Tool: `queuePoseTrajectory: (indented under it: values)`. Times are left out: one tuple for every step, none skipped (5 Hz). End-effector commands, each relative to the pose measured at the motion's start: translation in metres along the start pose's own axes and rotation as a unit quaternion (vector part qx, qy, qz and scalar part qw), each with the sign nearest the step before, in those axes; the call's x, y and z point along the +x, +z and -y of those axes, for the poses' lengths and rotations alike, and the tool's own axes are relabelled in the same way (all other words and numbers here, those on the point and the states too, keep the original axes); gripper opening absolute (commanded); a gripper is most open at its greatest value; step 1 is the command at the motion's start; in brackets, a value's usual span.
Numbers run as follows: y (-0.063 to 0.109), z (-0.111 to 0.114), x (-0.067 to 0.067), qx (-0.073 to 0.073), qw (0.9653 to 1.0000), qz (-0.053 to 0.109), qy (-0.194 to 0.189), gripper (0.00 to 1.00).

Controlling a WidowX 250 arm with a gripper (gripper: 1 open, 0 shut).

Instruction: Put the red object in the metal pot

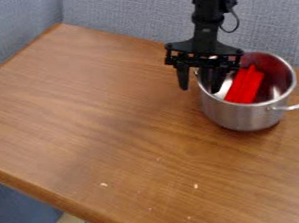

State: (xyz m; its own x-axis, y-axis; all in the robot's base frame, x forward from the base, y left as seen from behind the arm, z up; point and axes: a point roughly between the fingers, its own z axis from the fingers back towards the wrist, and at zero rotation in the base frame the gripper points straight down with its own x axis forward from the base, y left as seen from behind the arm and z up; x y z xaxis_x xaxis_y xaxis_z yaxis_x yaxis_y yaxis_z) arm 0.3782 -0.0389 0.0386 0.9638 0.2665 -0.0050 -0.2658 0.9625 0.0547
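The metal pot [246, 115] stands on the wooden table at the right, shiny, with a small loop handle on its right side. The red object [247, 83] lies tilted inside it, leaning against the far wall. My gripper [202, 78] hangs pointing down at the pot's left rim, with its black fingers spread open and nothing held between them. One finger seems to be just inside the rim and the other outside it. I cannot tell whether they touch the pot.
The brown wooden table [86, 120] stretches to the left and front of the pot. Its front edge runs diagonally from left to bottom centre. A grey wall stands behind, and cables show on the floor at the bottom left.
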Motion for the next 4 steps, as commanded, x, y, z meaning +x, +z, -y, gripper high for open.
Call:
queuePoseTrajectory:
  values:
    - [0.014, 0.002, 0.006, 0.000, 0.9999, 0.011, -0.002, 0.00]
    - [0.019, 0.006, 0.010, 0.003, 0.9999, 0.010, -0.006, 0.00]
    - [0.016, 0.012, 0.008, 0.004, 0.9998, 0.011, -0.014, 0.00]
    - [0.014, 0.018, 0.006, 0.005, 0.9997, 0.012, -0.022, 0.00]
